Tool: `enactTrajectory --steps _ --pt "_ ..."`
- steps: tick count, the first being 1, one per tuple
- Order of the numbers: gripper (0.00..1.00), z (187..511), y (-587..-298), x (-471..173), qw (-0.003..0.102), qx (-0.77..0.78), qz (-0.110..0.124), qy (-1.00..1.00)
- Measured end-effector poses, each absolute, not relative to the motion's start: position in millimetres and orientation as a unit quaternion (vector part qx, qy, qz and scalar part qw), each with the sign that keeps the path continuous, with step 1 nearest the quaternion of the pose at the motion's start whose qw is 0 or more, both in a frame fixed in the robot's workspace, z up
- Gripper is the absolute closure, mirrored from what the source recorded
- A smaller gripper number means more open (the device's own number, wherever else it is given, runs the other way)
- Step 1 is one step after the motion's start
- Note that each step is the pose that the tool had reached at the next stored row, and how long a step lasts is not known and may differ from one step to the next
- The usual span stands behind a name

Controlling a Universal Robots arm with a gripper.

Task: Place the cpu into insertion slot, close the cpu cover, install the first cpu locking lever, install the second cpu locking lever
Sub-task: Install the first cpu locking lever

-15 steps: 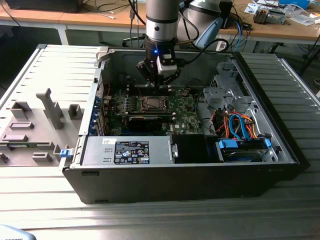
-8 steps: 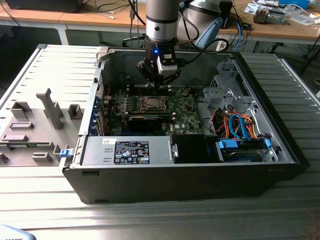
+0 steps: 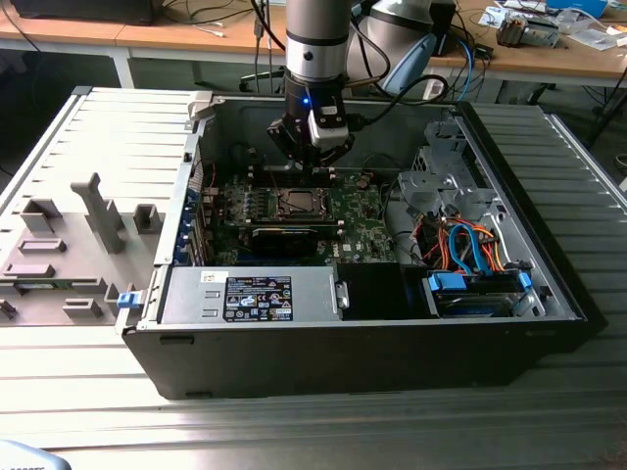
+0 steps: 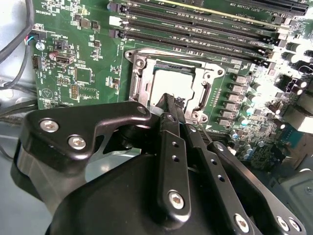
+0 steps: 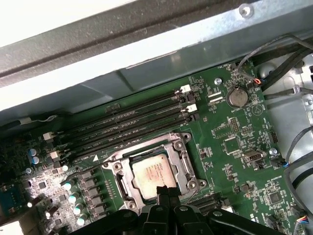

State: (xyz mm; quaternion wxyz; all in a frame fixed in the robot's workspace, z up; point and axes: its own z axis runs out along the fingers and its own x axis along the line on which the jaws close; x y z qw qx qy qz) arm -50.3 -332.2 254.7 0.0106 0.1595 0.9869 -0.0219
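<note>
Cpu [image 5: 155, 175] just beyond fingers [image 5: 166, 193]

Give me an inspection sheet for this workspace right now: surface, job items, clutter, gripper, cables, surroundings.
Surface: ribbed metal table carrying an open computer case.
Job items: cpu sits in the insertion slot; cpu cover lies down around it.
Clutter: grey fixture blocks on the exterior view's left.
Gripper: gripper shut, tips at the socket's edge.
Cables: orange and blue cables inside the case.
Surroundings: wooden desks behind.
</note>
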Motion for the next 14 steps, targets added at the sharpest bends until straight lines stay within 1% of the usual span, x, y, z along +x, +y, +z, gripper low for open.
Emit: enactTrajectory --steps 14 --pt "0.89 254.7 -332.3 -50.3 0.011 0.147 -0.022 0.989"
